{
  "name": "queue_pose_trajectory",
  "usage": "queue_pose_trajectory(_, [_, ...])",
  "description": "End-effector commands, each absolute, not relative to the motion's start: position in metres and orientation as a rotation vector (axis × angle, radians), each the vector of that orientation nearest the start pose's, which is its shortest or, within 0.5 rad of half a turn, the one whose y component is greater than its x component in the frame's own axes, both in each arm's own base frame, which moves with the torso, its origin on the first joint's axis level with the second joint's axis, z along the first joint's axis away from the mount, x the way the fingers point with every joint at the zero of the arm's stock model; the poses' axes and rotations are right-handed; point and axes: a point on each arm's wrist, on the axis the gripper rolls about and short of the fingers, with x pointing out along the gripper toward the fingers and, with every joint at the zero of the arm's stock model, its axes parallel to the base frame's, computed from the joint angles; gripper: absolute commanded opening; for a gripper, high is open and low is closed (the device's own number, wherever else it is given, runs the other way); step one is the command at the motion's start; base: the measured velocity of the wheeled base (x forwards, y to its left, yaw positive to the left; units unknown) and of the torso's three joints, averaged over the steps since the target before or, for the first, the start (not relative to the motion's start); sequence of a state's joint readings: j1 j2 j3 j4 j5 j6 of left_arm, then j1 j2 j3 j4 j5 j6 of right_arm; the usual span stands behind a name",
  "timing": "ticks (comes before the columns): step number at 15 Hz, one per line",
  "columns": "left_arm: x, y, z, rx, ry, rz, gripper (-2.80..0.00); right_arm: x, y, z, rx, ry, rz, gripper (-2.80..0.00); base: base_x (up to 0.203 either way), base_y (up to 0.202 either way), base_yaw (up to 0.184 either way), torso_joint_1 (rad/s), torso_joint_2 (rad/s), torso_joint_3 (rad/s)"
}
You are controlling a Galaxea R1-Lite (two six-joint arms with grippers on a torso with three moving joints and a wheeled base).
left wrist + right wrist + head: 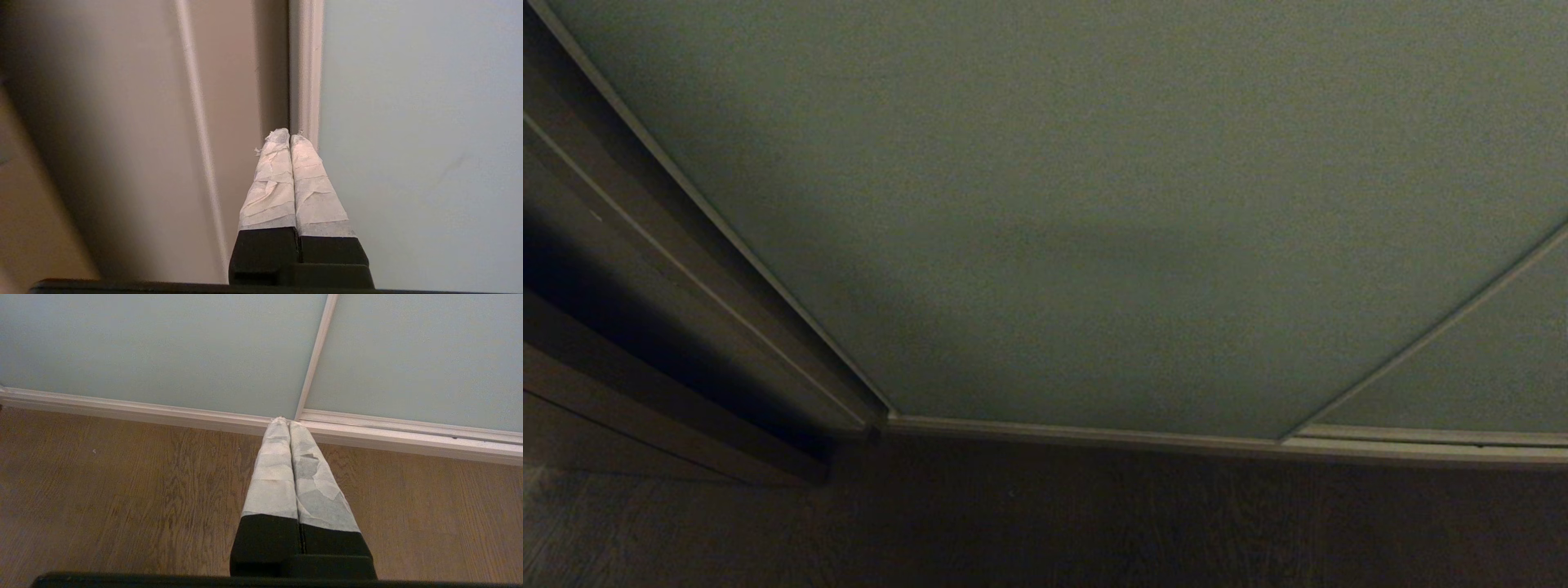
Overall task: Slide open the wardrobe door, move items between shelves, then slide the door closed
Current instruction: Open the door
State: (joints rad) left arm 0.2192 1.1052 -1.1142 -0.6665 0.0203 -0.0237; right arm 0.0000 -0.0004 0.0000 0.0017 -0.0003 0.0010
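Observation:
The sliding wardrobe door [1094, 204] is a pale grey-green panel with a thin beige frame, and it fills the head view, shut. A second panel like it [1486, 359] overlaps at the right. My left gripper [289, 136] is shut and empty, its taped fingertips close to the door's beige edge [306, 69], next to the brown side panel [229, 81]. My right gripper [285, 422] is shut and empty, pointing down over the floor toward the seam between the two doors [316, 355]. The items and shelves are hidden behind the doors. Neither arm shows in the head view.
A dark brown wooden side panel [645, 269] stands left of the door. Wood-grain floor [122, 490] runs along the beige bottom rail [1094, 433] in front of the wardrobe.

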Motion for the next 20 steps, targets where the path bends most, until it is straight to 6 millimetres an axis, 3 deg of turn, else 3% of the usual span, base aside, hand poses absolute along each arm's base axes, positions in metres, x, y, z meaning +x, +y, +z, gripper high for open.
queue_pose_trajectory(1, [0.135,0.03,0.412,0.047,-0.664,0.208,-2.8,-0.023,0.0,0.075,0.001,0.003,0.0,-2.8,0.0,0.0,0.0,0.0,0.0,0.0])
queue_pose_trajectory(12, [0.181,0.035,0.433,0.039,-0.675,0.176,-2.8,-0.023,0.0,0.075,0.002,0.003,0.0,-2.8,0.0,0.0,0.0,0.0,0.0,0.0])
queue_pose_trajectory(20, [0.197,0.033,0.434,0.035,-0.645,0.154,-2.8,-0.023,0.0,0.075,0.001,0.003,0.0,-2.8,0.0,0.0,0.0,0.0,0.0,0.0])
